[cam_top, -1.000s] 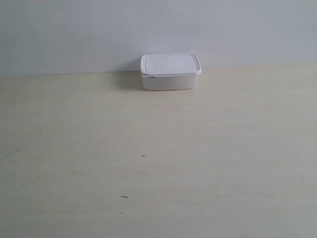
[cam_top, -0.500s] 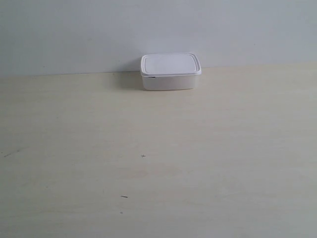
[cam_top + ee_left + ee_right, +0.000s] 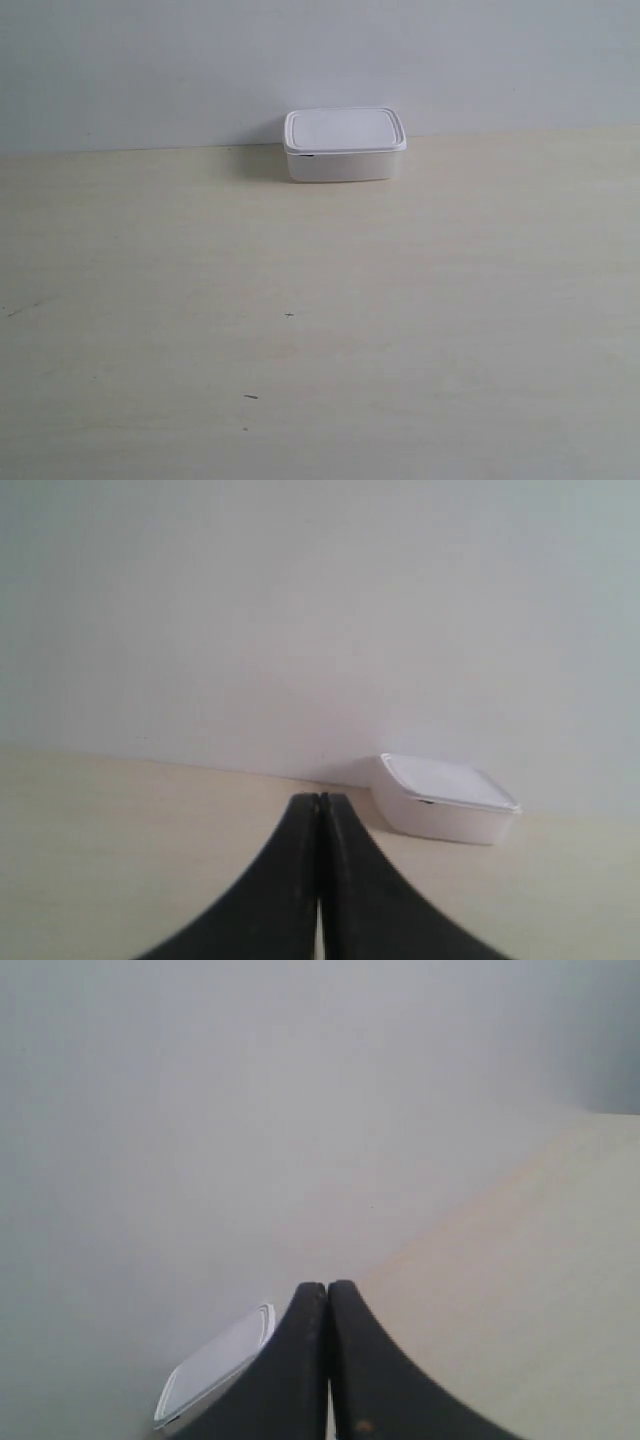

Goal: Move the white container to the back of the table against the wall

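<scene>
The white container (image 3: 345, 146), lid on, sits at the back edge of the worktop (image 3: 320, 330), up against the wall (image 3: 320, 60), near that edge's middle. The left gripper (image 3: 319, 800) and right gripper (image 3: 327, 1286) are pressed closed, empty, and well apart from it.

Soft, even, bright light; faint shadow beside the white container (image 3: 345, 146).

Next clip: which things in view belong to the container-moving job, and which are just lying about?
Belongs to the job:
white container, lid on, at the back by the wall
table
left gripper and right gripper, both shut, holding nothing

Just lying about:
only a few tiny dark specks on the table
</scene>
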{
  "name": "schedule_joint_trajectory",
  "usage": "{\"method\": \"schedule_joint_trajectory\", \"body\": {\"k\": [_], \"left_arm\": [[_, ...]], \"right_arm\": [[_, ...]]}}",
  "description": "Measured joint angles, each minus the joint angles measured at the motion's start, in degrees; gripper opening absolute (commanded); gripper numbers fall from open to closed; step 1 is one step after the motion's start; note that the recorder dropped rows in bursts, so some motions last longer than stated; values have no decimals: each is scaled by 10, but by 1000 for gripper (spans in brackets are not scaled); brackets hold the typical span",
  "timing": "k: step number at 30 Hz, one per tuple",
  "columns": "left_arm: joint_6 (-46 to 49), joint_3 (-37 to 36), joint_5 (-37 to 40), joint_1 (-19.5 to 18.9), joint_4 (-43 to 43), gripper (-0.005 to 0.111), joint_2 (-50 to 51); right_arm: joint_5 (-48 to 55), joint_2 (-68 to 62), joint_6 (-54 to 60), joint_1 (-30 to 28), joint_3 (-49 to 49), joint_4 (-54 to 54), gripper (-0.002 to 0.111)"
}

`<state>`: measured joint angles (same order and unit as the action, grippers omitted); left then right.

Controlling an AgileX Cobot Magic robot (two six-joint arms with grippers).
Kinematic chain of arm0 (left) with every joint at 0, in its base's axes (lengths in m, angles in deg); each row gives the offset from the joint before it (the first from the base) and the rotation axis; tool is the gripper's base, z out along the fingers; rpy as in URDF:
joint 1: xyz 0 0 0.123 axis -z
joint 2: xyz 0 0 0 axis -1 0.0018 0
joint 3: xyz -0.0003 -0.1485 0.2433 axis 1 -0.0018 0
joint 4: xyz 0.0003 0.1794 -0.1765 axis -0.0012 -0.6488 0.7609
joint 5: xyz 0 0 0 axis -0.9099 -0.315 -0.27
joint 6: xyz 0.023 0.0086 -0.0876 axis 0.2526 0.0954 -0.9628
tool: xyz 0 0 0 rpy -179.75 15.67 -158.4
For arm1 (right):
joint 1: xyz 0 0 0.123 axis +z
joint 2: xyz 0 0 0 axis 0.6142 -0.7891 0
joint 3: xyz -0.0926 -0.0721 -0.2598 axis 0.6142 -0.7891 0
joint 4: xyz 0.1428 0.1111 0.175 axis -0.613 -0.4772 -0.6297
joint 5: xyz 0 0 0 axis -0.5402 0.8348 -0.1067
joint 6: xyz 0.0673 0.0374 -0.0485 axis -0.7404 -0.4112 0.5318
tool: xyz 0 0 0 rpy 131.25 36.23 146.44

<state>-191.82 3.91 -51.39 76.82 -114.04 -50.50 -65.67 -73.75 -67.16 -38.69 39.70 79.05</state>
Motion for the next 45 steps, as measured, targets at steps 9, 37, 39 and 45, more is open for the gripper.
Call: {"method": "schedule_joint_trajectory", "body": {"k": [9, 37, 39, 45], "left_arm": [[3, 0, 0, 1, 88, 0, 0], [4, 0, 230, 1, 788, 0, 0], [4, 0, 257, 1, 792, 0, 0], [4, 0, 337, 1, 795, 0, 0]], "right_arm": [[1, 0, -1, 0, 0, -82, 0], [52, 0, -2, 0, 0, -676, 0], [53, 0, -2, 0, 0, -724, 0], [70, 0, -2, 0, 0, -815, 0]]}}
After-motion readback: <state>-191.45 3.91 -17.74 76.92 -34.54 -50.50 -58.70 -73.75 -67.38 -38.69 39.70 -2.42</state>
